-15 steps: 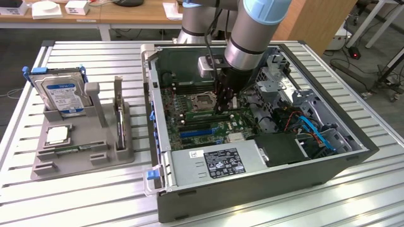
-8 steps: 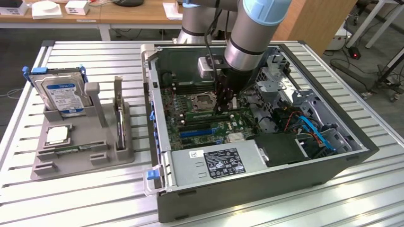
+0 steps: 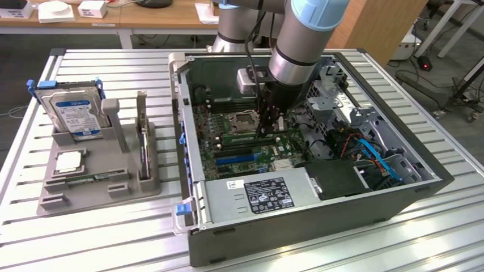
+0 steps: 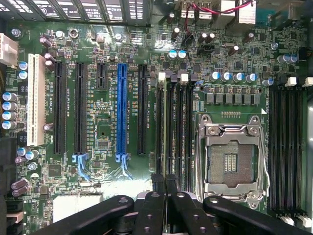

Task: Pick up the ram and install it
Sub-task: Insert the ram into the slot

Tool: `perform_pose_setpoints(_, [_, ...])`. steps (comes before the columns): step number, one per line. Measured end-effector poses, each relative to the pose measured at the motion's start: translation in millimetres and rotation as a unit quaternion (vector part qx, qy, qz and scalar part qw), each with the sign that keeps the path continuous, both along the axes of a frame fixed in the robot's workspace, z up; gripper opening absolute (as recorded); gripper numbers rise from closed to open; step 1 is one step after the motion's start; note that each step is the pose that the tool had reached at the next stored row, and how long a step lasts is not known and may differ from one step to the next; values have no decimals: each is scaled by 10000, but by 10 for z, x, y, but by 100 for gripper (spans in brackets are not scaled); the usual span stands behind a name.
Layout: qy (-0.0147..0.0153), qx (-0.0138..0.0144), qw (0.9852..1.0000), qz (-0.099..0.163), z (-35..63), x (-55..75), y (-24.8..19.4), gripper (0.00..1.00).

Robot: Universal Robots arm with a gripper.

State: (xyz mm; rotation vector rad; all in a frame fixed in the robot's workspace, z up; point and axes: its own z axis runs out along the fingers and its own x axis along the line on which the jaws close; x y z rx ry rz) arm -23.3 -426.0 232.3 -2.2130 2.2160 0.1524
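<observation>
The ram (image 4: 164, 127) stands edge-on among the memory slots (image 4: 183, 127), beside the processor socket (image 4: 234, 161), pinched in the closed gripper (image 4: 165, 188). Best kept upright, lined with its slot, pressed evenly.

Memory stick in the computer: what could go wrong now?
The end effector looks shut on the memory stick, right at its slot. If the stick sits tilted, pushing could jam or bend it. The open chip socket lies close beside that slot, so a sideways slip might scrape it.
</observation>
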Motion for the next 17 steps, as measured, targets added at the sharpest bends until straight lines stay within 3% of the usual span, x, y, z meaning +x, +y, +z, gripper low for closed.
perform_pose_setpoints(17, [0, -1, 10000, 1, -11, 0, -4, 11])
